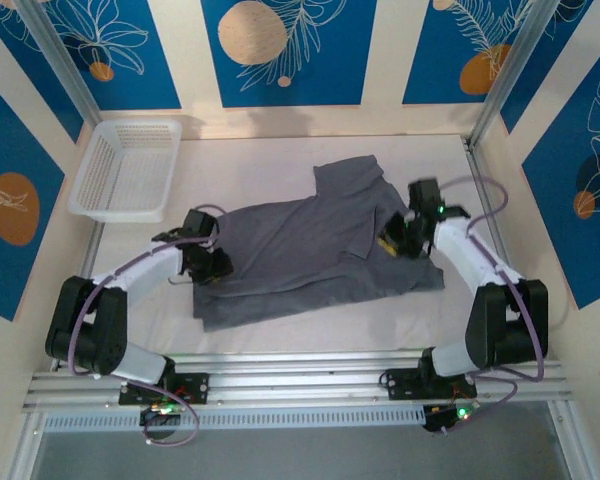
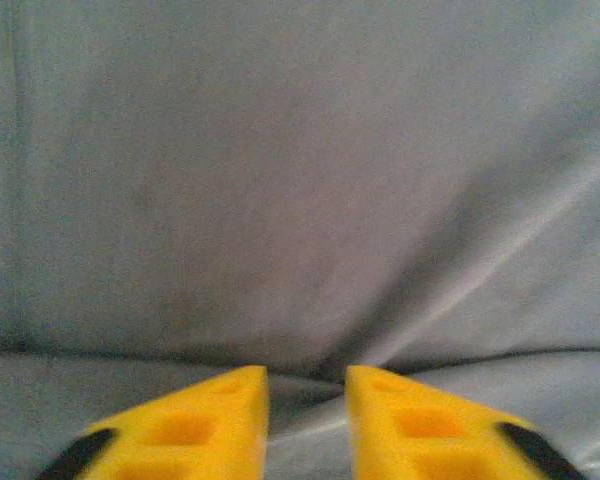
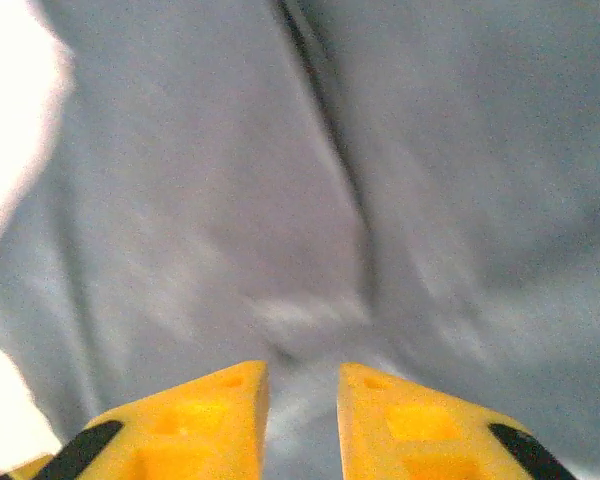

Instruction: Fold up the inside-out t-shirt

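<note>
The slate-grey t-shirt [image 1: 300, 250] lies partly folded across the middle of the white table, with one sleeve [image 1: 348, 178] sticking out toward the back. My left gripper [image 1: 215, 262] sits at the shirt's left edge. Its yellow fingers [image 2: 220, 420] stand close together with nothing pinched between them and the grey cloth beneath, and creases fan out from that spot. My right gripper [image 1: 393, 240] moves above the shirt's right side. Its jaws [image 3: 303, 380] are likewise nearly closed and empty, above the cloth [image 3: 230, 200].
A white slatted basket [image 1: 125, 168] stands at the back left, apart from the shirt. Bare white table [image 1: 260, 160] runs behind the shirt and along its front. Aluminium posts and patterned walls close in both sides.
</note>
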Controlling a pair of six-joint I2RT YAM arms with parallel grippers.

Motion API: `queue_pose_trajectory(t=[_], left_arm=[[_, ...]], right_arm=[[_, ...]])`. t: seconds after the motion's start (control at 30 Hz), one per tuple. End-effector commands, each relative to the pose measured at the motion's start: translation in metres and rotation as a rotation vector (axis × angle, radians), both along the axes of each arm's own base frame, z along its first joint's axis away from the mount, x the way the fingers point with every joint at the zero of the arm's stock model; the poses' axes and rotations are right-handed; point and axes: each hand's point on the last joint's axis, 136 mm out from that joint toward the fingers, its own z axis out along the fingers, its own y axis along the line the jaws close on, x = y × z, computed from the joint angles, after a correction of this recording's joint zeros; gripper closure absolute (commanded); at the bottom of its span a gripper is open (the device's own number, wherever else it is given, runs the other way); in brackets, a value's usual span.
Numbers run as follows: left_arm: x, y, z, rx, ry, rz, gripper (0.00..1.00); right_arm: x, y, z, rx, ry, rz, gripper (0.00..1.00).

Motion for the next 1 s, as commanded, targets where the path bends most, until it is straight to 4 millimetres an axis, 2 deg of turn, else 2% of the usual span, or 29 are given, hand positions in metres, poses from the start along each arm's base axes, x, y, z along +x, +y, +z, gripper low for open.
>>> queue_pose_trajectory(t=[0.0, 0.1, 0.13, 0.17, 0.2, 0.3, 0.43, 0.53, 0.73, 0.9, 0.97], left_arm=[[0.031, -0.010, 0.038, -0.004, -0.115, -0.046, 0.53], [0.040, -0.020, 0.051, -0.042, -0.149, -0.082, 0.46], [0.040, -0.020, 0.054, -0.042, -0.156, -0.088, 0.44], [0.039, -0.019, 0.056, -0.040, -0.158, -0.092, 0.43], [0.036, -0.018, 0.057, -0.034, -0.159, -0.096, 0.42], [0.026, -0.011, 0.055, -0.009, -0.149, -0.101, 0.39], [0.015, -0.005, 0.048, 0.013, -0.128, -0.100, 0.38], [0.013, -0.005, 0.046, 0.010, -0.123, -0.096, 0.38], [0.013, -0.007, 0.045, -0.003, -0.124, -0.093, 0.37], [0.009, -0.004, 0.043, 0.010, -0.119, -0.093, 0.37], [0.009, -0.004, 0.041, 0.011, -0.110, -0.094, 0.37]], right_arm=[[0.067, -0.018, 0.019, -0.193, -0.149, 0.189, 0.67], [0.120, -0.035, 0.005, -0.354, -0.099, 0.272, 0.62], [0.134, -0.045, -0.006, -0.426, -0.063, 0.282, 0.60], [0.145, -0.052, -0.013, -0.470, -0.039, 0.285, 0.56], [0.154, -0.058, -0.022, -0.503, -0.009, 0.295, 0.47], [0.172, -0.057, -0.049, -0.512, 0.031, 0.378, 0.44], [0.184, -0.048, -0.079, -0.500, 0.070, 0.485, 0.43], [0.190, -0.040, -0.094, -0.511, 0.080, 0.557, 0.43], [0.208, -0.038, -0.105, -0.519, 0.050, 0.581, 0.40], [0.209, -0.035, -0.118, -0.480, 0.052, 0.604, 0.40], [0.209, -0.033, -0.124, -0.463, 0.053, 0.614, 0.36]])
